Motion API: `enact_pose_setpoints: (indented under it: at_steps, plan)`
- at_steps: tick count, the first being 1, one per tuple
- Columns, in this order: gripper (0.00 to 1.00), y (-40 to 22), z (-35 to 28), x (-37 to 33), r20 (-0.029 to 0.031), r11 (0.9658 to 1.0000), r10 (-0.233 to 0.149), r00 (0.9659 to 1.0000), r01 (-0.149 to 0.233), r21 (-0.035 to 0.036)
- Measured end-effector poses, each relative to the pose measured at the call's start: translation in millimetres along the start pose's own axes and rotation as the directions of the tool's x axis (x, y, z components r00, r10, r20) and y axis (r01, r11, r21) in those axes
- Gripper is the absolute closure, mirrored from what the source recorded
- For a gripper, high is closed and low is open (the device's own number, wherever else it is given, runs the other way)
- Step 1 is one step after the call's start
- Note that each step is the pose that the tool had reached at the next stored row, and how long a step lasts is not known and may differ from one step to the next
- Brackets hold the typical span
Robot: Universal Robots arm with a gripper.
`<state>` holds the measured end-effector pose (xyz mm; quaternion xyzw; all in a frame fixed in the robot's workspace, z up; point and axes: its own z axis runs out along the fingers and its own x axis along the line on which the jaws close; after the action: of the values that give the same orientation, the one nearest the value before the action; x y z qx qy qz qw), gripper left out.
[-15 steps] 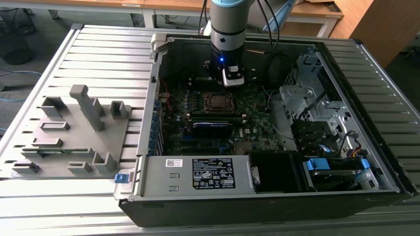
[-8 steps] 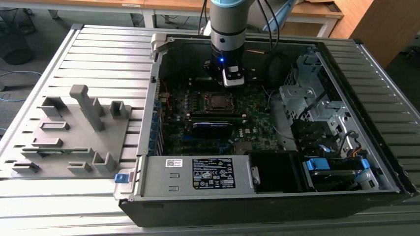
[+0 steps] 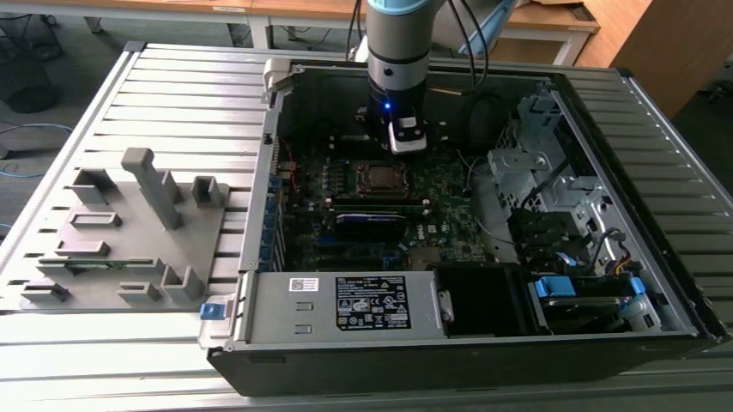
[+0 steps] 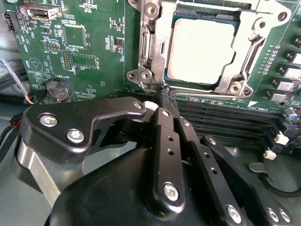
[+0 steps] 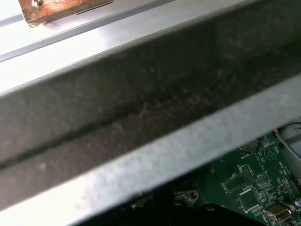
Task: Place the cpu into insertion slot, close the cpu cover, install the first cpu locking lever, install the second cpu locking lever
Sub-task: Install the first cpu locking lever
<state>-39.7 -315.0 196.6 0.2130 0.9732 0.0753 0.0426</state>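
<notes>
CPU seated, cover down, claw hovering beside socket

CPU (image 4: 200,52) lies flat in the insertion slot (image 4: 247,21), grey top showing through the cut-out of the cpu cover (image 4: 160,56), which looks closed over it. In the exterior view the socket sits mid-motherboard (image 3: 343,184) inside the open computer case (image 3: 641,129) on the desk (image 3: 184,77), with the arm (image 3: 397,51) straight above its far edge.

Claw (image 4: 165,106): black fingers (image 4: 162,129) drawn close together, nothing held, tips just beside the socket's edge near the memory slots (image 4: 225,120). A thin lever rod (image 4: 251,54) runs along one side of the frame; I can't tell if it is latched.

Risks, as I judge them: tips so near could miss the lever and scrape the board, or push the cover sideways. If the chip isn't fully square, clamping down could bend the socket pins. Case wall (image 5: 150,117) close to the wrist, so a wide swing might clip it.
</notes>
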Motion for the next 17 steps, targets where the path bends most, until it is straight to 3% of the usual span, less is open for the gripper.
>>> enact_pose_setpoints:
  at_steps: [6, 17]
  plan:
    - [0.89, -1.1, 0.7, -0.2, 0.0065, 1.0000, -0.001, 1.0000, 0.001, -0.0034]
    - [0.89, -1.9, 1.9, 1.3, 0.0110, 1.0000, -0.002, 0.9999, 0.002, -0.0056]
